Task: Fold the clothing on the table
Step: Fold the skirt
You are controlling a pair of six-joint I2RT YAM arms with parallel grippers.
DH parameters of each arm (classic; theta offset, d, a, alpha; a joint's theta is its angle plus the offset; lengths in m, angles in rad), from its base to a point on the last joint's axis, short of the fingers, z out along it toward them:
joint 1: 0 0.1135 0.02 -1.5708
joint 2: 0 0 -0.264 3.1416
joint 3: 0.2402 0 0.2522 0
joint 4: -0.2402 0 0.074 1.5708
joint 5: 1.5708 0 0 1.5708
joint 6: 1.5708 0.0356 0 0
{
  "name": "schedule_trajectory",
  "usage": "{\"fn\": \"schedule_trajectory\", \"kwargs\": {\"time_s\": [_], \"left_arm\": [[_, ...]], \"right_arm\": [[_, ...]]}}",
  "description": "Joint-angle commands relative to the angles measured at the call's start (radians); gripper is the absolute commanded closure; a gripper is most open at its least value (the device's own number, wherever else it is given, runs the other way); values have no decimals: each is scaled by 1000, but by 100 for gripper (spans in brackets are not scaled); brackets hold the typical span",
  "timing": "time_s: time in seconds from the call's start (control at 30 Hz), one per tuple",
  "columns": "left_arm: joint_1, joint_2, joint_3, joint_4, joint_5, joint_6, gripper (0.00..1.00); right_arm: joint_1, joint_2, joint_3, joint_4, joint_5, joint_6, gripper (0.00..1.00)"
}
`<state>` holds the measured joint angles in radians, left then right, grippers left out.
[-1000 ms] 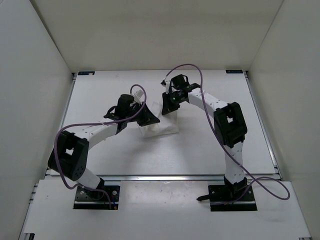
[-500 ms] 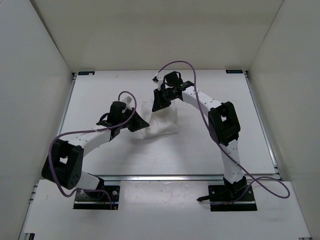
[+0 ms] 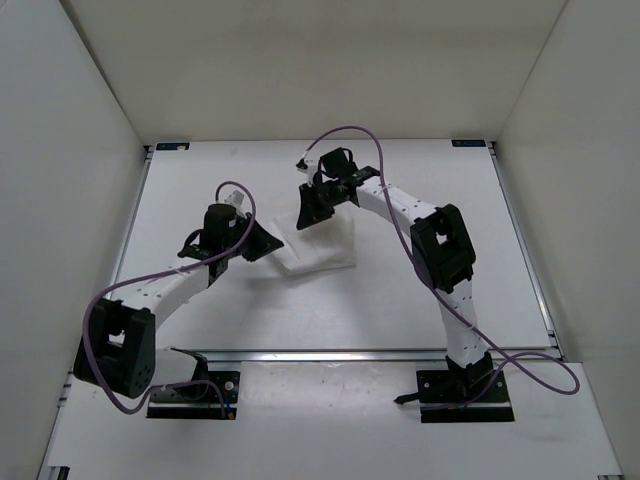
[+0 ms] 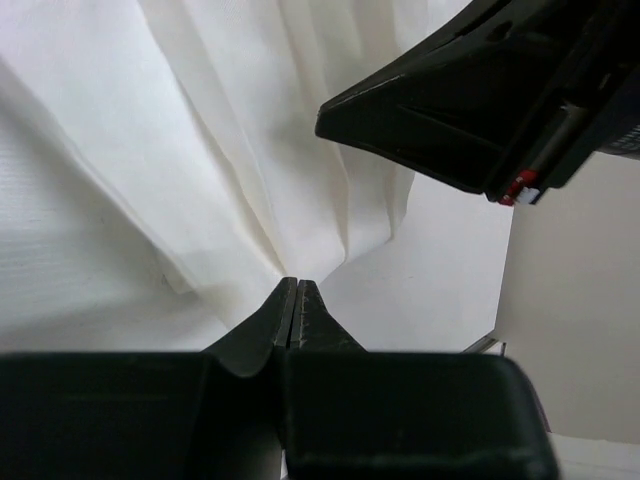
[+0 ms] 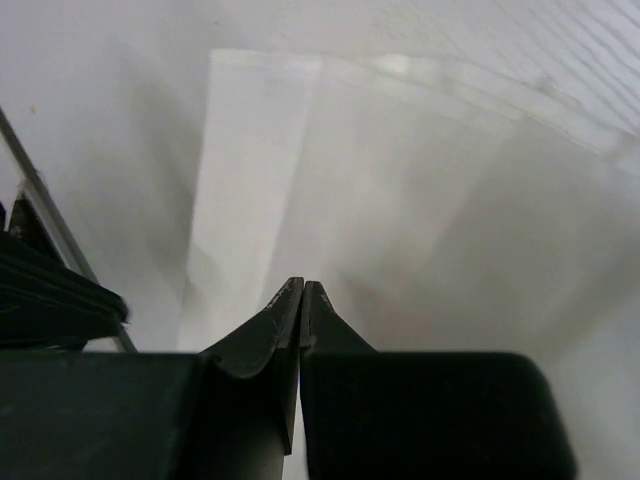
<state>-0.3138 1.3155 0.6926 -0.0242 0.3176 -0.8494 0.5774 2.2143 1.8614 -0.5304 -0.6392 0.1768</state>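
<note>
Seen from above, a soft white wrinkled fabric garment (image 3: 322, 255) lies folded small on a large flat white rectangular worktop with thin metal rails (image 3: 420, 300). It sits near the middle, just to the right of both sets of fingers.

The left arm's black fingers (image 3: 274, 245) meet the garment's left edge. The right arm's black fingers (image 3: 303, 217) meet its far left corner, a little beyond the left ones and near them.

In the left wrist view the fingers (image 4: 297, 297) are pressed together, with no gap showing. Pleats of the garment (image 4: 250, 150) fan out from the tips, so a pinch of cloth is held. The right arm's fingers hang above and to the right of them.

In the right wrist view the fingers (image 5: 302, 296) are also pressed together. The garment (image 5: 400, 200) spreads taut and thin from their tips, with light showing through it, so they appear to grip an edge.

A second ago both sets of fingers stood further right, over the garment, which rose in a bunch between them. Both have since moved left, the left arm's elbow has swung out toward the near left corner, and the garment now lies flatter
</note>
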Motion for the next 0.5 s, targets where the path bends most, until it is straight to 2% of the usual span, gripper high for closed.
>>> {"fn": "schedule_trajectory", "kwargs": {"time_s": [0.0, 0.23, 0.3, 0.47], "left_arm": [[9, -55, 28, 56, 0, 12, 92], [-44, 71, 34, 157, 54, -27, 95], [-86, 125, 50, 168, 63, -27, 99], [-129, 237, 62, 173, 78, -14, 100]], "right_arm": [[-40, -99, -53, 1, 71, -33, 100], [-145, -231, -310, 61, 122, -45, 100], [-180, -260, -389, 98, 112, -46, 100], [-248, -282, -550, 214, 33, -25, 100]]}}
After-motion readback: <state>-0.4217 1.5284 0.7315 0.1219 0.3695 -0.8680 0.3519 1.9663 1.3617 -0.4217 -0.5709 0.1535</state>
